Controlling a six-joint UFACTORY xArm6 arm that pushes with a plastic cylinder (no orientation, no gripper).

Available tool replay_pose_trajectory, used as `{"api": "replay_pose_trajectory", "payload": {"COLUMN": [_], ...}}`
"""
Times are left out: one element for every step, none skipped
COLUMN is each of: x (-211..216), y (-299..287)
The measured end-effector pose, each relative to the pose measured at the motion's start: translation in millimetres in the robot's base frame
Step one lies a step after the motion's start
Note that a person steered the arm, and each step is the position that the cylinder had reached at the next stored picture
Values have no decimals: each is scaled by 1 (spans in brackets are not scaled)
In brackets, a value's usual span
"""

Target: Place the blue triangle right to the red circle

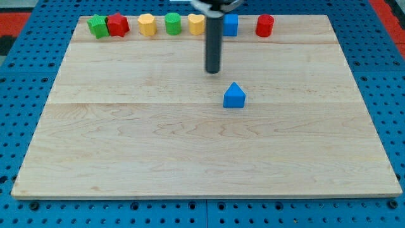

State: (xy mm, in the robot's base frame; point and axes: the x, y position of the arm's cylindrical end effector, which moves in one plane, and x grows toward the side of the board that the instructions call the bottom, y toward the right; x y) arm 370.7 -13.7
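The blue triangle (pixel 234 95) lies on the wooden board a little right of its middle. The red circle (pixel 264 26) stands in the row along the view's top, toward the right. My tip (pixel 213 71) is the lower end of the dark rod, just up and to the left of the blue triangle, apart from it by a small gap.
Along the view's top edge stand a green block (pixel 97 26), a red star-like block (pixel 118 25), a yellow block (pixel 147 25), a green round block (pixel 173 23), a yellow block (pixel 196 24) and a blue block (pixel 230 25). The board (pixel 126 139) rests on a blue pegboard.
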Motion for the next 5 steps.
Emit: {"api": "replay_pose_trajectory", "payload": {"x": [40,66,72,83,112], "y": [12,47,73,107,131]}}
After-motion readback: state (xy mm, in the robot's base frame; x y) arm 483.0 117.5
